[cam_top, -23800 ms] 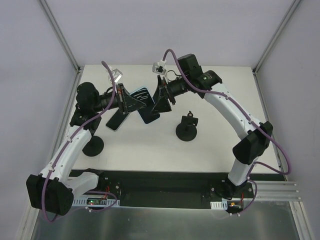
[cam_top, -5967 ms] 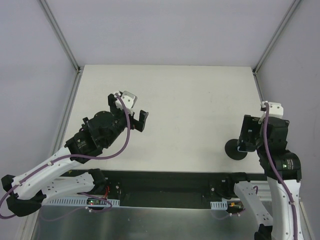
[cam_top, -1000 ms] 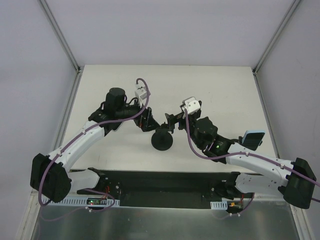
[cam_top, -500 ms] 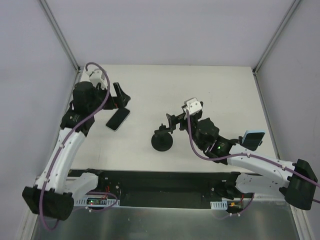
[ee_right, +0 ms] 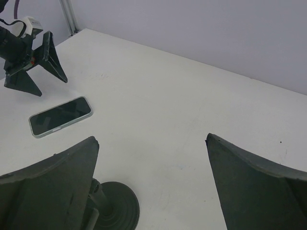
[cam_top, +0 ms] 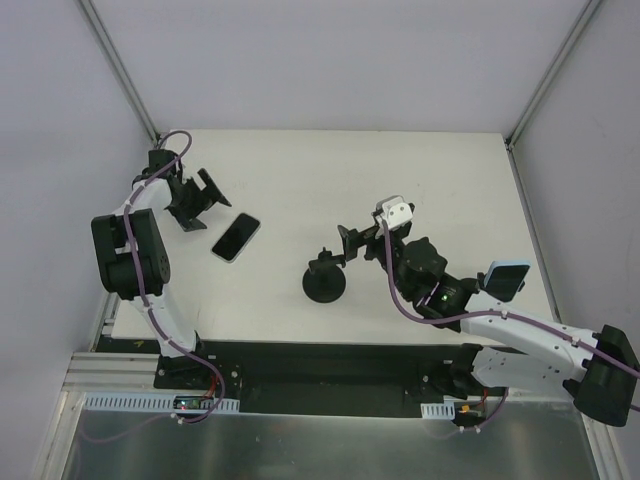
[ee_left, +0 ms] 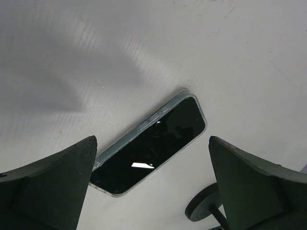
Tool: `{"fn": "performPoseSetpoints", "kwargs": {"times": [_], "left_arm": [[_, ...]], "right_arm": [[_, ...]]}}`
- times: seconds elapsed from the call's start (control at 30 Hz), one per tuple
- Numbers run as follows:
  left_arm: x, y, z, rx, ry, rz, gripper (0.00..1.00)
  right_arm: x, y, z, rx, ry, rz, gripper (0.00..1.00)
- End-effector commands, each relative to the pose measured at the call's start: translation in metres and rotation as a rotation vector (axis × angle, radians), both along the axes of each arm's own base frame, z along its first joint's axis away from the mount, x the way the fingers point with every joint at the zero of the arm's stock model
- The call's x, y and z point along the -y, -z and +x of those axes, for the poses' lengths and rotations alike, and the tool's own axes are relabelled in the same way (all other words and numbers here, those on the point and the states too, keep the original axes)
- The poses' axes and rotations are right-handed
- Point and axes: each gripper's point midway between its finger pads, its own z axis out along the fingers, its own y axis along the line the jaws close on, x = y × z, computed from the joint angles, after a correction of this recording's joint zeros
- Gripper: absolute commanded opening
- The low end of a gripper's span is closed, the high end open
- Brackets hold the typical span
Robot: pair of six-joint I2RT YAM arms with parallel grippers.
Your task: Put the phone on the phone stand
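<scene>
The phone (cam_top: 236,237) lies flat on the white table, screen up, with a thin pale rim. It also shows in the left wrist view, where the phone (ee_left: 148,146) lies just ahead of my fingers, and in the right wrist view as the phone (ee_right: 60,116) at far left. My left gripper (cam_top: 205,203) hovers open just left of it, holding nothing. The phone stand (cam_top: 325,281) is right of the phone, with its black disc base (ee_right: 117,206) on the table. Beside the stand's clamp, my right gripper (cam_top: 347,245) is open and has nothing in it.
A light-blue-cased phone (cam_top: 505,277) sits at the right, near my right arm. Grey walls and metal frame posts (cam_top: 120,70) close in the table at the back and sides. My left gripper (ee_right: 33,62) shows at the far left in the right wrist view.
My left arm has swung from beside the stand to the table's far left, and its gripper now stands by the phone. The right gripper has shifted. The phone has not moved.
</scene>
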Motion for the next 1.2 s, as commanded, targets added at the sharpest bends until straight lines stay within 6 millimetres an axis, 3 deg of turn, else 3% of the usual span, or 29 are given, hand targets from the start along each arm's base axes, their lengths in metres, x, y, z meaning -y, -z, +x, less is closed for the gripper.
{"fn": "performPoseSetpoints", "kwargs": {"times": [0.0,0.27,0.47,0.67,0.8,0.83,0.87,1.17], "left_arm": [[0.009,-0.012,0.004,0.031,0.036,-0.016,0.99],[0.015,0.032,-0.017,-0.081,0.024,-0.027,0.99],[0.038,0.032,-0.031,-0.109,0.039,-0.065,0.99],[0.060,0.034,-0.064,-0.146,0.063,-0.073,0.99],[0.070,0.036,-0.080,-0.136,0.147,0.060,0.99],[0.061,0.038,-0.082,-0.152,0.138,0.128,0.99],[0.065,0.038,-0.084,-0.157,0.168,0.172,0.99],[0.061,0.057,-0.083,-0.249,0.281,0.418,0.99]], "right_arm": [[0.004,-0.018,0.003,0.041,0.017,0.062,0.97],[-0.007,-0.009,0.010,0.016,0.002,0.041,0.97],[-0.005,-0.008,0.010,0.016,0.006,0.041,0.97],[-0.003,-0.008,0.011,0.017,0.009,0.046,0.97],[-0.004,-0.007,0.011,0.011,0.005,0.048,0.97],[-0.004,-0.007,0.011,0.011,0.005,0.048,0.97],[-0.004,-0.006,0.012,0.010,0.005,0.045,0.97],[-0.004,-0.004,0.013,0.006,0.008,0.041,0.97]]}}
